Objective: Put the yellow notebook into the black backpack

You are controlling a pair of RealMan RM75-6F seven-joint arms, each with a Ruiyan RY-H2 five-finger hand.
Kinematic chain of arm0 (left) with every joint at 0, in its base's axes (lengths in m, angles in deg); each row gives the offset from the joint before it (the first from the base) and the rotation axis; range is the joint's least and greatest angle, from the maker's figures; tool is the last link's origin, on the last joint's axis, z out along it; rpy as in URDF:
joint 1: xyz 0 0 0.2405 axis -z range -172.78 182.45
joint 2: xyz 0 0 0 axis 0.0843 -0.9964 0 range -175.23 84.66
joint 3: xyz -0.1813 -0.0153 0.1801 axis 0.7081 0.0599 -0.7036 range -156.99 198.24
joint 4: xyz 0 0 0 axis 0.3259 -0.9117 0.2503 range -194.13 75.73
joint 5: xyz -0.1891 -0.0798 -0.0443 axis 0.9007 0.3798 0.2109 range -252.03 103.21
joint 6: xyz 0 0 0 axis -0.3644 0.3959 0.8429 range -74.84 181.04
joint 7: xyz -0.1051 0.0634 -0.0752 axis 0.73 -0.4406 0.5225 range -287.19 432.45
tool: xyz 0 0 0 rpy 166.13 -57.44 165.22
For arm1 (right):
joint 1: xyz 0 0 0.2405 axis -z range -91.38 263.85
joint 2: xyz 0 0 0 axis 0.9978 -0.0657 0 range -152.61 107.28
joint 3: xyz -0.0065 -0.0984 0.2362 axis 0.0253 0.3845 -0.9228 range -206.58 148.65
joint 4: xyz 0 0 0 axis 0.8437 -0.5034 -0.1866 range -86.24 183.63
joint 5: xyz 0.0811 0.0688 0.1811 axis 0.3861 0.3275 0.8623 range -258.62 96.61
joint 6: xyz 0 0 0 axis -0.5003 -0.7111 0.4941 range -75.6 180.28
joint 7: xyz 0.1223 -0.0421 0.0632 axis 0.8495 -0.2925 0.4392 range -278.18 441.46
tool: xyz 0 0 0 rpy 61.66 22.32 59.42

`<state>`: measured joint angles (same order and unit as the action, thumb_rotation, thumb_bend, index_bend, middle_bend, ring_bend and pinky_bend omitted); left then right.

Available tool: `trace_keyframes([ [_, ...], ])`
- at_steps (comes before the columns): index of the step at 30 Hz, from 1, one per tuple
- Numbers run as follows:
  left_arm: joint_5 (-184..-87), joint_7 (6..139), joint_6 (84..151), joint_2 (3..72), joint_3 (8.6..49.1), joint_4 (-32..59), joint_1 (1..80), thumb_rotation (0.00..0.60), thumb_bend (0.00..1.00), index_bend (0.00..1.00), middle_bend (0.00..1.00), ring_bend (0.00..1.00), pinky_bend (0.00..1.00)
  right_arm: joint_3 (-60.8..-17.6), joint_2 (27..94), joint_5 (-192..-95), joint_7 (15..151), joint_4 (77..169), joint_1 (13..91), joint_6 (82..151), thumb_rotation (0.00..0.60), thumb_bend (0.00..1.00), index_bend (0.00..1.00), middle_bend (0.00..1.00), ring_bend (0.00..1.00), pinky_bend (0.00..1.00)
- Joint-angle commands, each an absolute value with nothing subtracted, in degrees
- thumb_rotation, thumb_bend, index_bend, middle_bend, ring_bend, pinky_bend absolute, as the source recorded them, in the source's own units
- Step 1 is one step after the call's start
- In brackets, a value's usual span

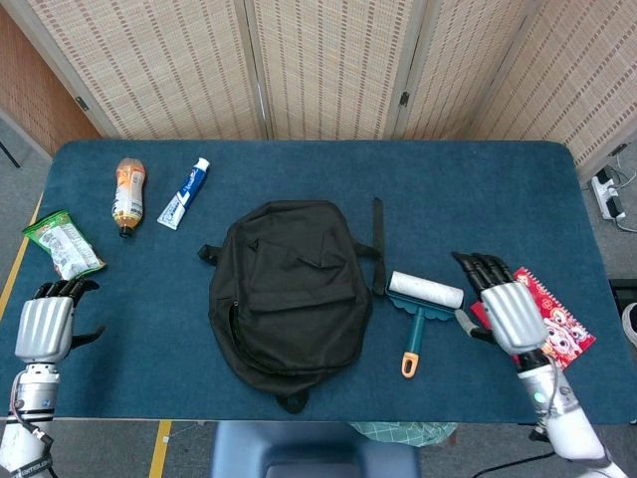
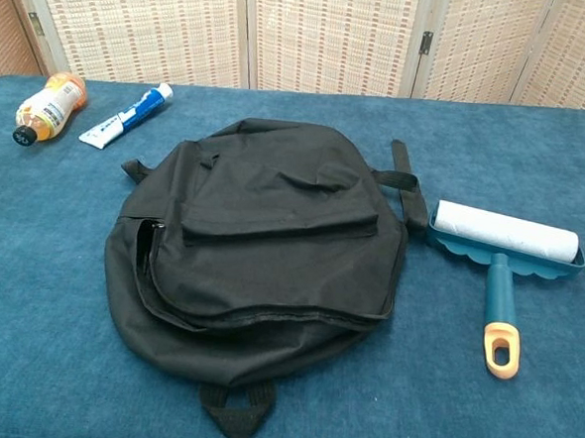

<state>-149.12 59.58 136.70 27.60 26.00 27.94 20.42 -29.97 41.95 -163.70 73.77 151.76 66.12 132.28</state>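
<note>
Fingers of our left hand point(image 1: 45, 329) and right hand point(image 1: 508, 311) are spread, holding nothing, well apart from the black backpack point(image 1: 289, 297) lying flat between them

red calendar point(image 1: 538, 311): its cover is showing cartoon figures, partly hidden behind the right hand point(image 1: 508, 311).
toothpaste tube point(image 1: 186, 193): printing is showing, too small to read.
orange bottle point(image 1: 128, 194): label is showing, illegible.
green snack packet point(image 1: 63, 245): lettering is blurring out, unreadable.
</note>
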Motion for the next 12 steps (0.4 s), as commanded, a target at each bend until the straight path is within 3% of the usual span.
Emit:
trace_keyframes([
  [1, -150.05, 59.53, 138.65, 26.12, 24.93, 29.82, 18.42, 0.600, 0.12, 0.35, 0.37, 0.30, 0.28, -27.80, 40.73, -165.82, 77.38, 147.93, 70.84, 137.08, 0.530, 0.36, 0.00, 0.07, 0.05, 0.05],
  [12, -155.14, 60.51, 145.25, 24.36, 22.09, 33.40, 12.59, 0.600, 0.11, 0.34, 0.36, 0.29, 0.25, -26.92, 42.88, -166.48, 86.15, 139.51, 78.73, 143.63, 0.522, 0.36, 0.00, 0.07, 0.04, 0.05],
])
